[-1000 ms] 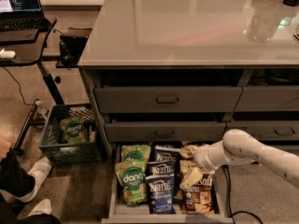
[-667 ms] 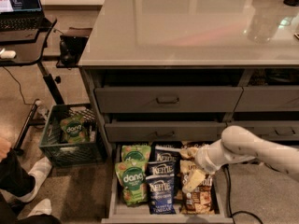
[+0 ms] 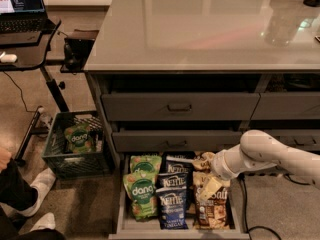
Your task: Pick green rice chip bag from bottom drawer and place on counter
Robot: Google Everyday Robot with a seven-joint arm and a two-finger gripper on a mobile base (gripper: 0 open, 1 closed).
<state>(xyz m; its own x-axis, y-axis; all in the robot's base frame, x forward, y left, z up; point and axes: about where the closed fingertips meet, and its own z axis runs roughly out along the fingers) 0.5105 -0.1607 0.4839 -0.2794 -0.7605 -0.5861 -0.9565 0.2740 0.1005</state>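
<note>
The bottom drawer [image 3: 122,204] is pulled open at the foot of the cabinet. Two green rice chip bags lie at its left, one in front [image 3: 141,194] and one behind [image 3: 146,163]. My gripper [image 3: 206,175] hangs low over the right side of the drawer, above a brown bag [image 3: 214,210]. It is open and empty, with one pale finger [image 3: 210,187] pointing forward. The green bags lie to its left, past the blue Kettle bags [image 3: 172,204]. The counter [image 3: 200,29] spreads glossy above the cabinet.
A dark crate [image 3: 75,159] on the floor at left holds another green bag [image 3: 79,138]. A black desk with a laptop [image 3: 22,4] stands at far left. A person's leg and white shoes [image 3: 35,186] are at lower left. Two closed drawers [image 3: 179,106] sit above the open one.
The arm has barely shifted. The gripper stays over the right side of the drawer and nothing has been taken hold of.
</note>
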